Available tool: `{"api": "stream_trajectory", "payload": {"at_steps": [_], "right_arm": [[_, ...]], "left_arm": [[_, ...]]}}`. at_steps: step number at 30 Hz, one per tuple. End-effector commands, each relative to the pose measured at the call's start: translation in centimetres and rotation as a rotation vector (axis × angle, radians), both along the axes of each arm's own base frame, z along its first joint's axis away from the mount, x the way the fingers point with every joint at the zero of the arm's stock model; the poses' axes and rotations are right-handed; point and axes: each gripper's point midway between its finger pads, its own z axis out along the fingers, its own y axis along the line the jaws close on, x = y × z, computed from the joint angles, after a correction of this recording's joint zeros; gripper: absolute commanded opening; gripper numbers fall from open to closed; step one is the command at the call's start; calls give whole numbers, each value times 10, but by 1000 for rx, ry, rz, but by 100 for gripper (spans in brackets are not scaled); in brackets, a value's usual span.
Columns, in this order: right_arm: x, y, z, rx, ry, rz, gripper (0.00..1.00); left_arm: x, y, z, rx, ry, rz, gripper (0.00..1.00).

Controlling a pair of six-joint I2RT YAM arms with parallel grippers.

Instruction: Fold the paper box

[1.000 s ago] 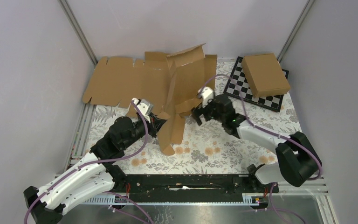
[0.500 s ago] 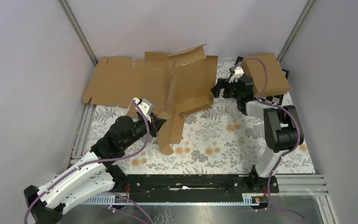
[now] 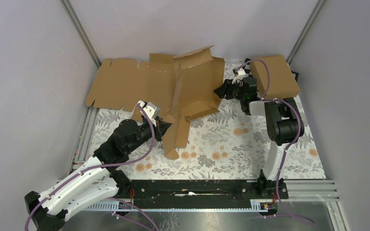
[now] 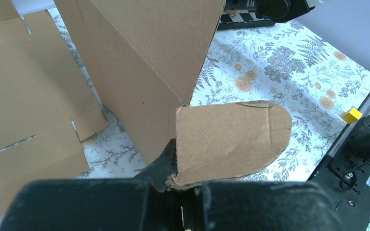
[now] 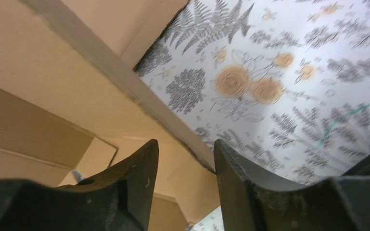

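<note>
The paper box (image 3: 195,89), a brown die-cut piece, lies half folded at the table's back middle, with one panel raised. My left gripper (image 3: 165,126) is shut on its rounded tab (image 4: 231,142) at the near left end, seen close up in the left wrist view, where the gripper (image 4: 185,187) pinches the tab's corner. My right gripper (image 3: 220,91) is at the box's right edge. In the right wrist view its fingers (image 5: 139,168) stand apart, and the cardboard edge (image 5: 125,82) runs across just beyond the gripper (image 5: 185,154), touching the right fingertip.
A wide flat cardboard sheet (image 3: 123,84) lies at the back left, partly under the paper box. A closed brown box (image 3: 275,77) sits at the back right on a chessboard (image 4: 243,20), right behind my right arm. A small yellow block (image 4: 352,115) rests by the front rail. Walls enclose three sides.
My right arm swung from the box's middle flap to its right edge near the chessboard, and its jaws narrowed. The flap it left dropped lower. The left arm held still.
</note>
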Motion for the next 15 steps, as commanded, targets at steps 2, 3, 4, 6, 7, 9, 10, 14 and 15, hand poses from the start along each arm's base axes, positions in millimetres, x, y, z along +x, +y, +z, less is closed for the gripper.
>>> {"api": "stream_trajectory", "payload": {"at_steps": [2, 3, 4, 6, 7, 9, 10, 14, 15], "right_arm": [[-30, 26, 39, 59, -74, 79, 44], [-36, 28, 40, 51, -72, 84, 41], [-42, 29, 45, 46, -76, 85, 39], [-51, 29, 45, 40, -57, 77, 36], [-56, 28, 45, 38, -44, 73, 36], [-65, 29, 45, 32, -25, 71, 39], [-70, 31, 44, 23, -19, 76, 41], [-86, 37, 39, -37, -33, 91, 50], [-87, 36, 36, -48, -34, 89, 55]], "left_arm": [[-1, -1, 13, -8, -29, -13, 0], [-2, 0, 14, -7, -31, -15, 0], [-2, 0, 14, -7, -31, -14, 0], [-3, 1, 15, -11, -33, -14, 0], [-3, 1, 15, -12, -35, -14, 0], [-4, 2, 17, -18, -38, -13, 0], [-4, 2, 16, -18, -38, -14, 0], [-5, 3, 20, -28, -45, -13, 0], [-6, 3, 21, -29, -47, -14, 0]]}}
